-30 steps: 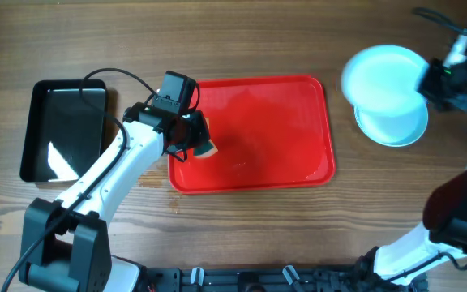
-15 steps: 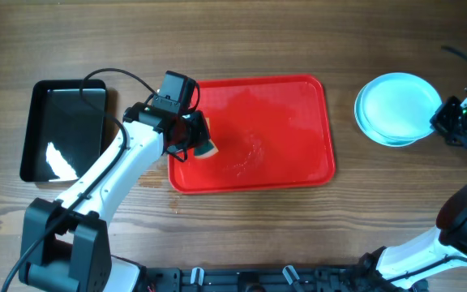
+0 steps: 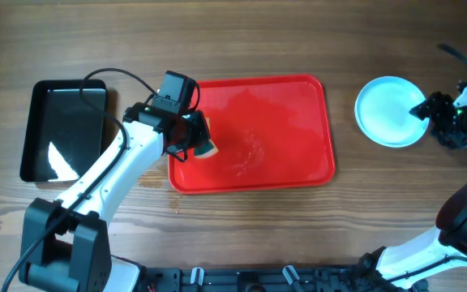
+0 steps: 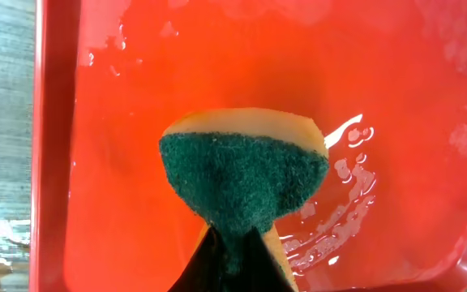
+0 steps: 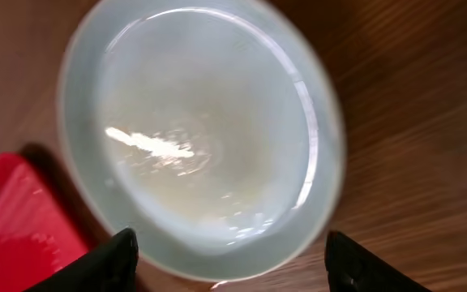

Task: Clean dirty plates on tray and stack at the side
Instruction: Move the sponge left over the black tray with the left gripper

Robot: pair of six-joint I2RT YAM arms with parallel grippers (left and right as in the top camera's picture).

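The pale-blue plates (image 3: 389, 111) lie stacked on the wood to the right of the red tray (image 3: 298, 97). In the right wrist view the top plate (image 5: 201, 130) looks wet, with no smear showing. My right gripper (image 3: 428, 109) is at the stack's right edge and opening, its fingers (image 5: 112, 259) wide apart on either side of the near rim and holding nothing. My left gripper (image 4: 232, 251) is shut on a green-and-yellow sponge (image 4: 242, 170) over the tray's left part (image 4: 136, 97). The tray holds no plate and is wet.
A black rectangular bin (image 3: 63, 130) stands left of the tray. Water streaks glisten on the tray floor (image 4: 347, 186). A corner of the tray (image 5: 10, 231) shows beside the stack in the right wrist view. Bare wooden table surrounds everything.
A second ago my right gripper held a plate tilted above the stack. It has set it down on the stack and is still opening. The left arm has not moved.
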